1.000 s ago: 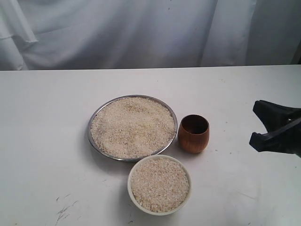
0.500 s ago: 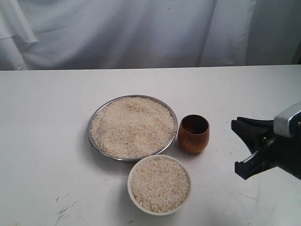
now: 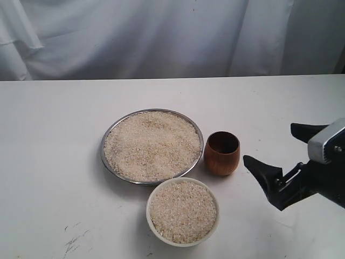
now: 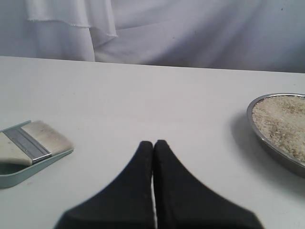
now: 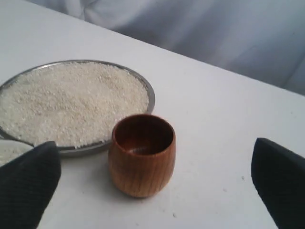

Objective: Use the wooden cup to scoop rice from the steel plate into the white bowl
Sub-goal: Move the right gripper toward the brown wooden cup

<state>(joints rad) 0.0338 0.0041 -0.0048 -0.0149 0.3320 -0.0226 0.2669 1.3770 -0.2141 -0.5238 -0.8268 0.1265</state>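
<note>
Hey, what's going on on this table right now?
A two-arm robot is about to grasp the wooden cup to scoop rice from the steel plate into the white bowl, which already holds rice. The right gripper is open beside the upright wooden cup, not touching it. The left gripper is shut and holds nothing, off to the side near a brush.

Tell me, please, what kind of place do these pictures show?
Probably a staged robot test bench, not a kitchen: a plain white table, a white cloth hung behind it, and the right gripper beside a few props, the steel plate of rice and the wooden cup.
</note>
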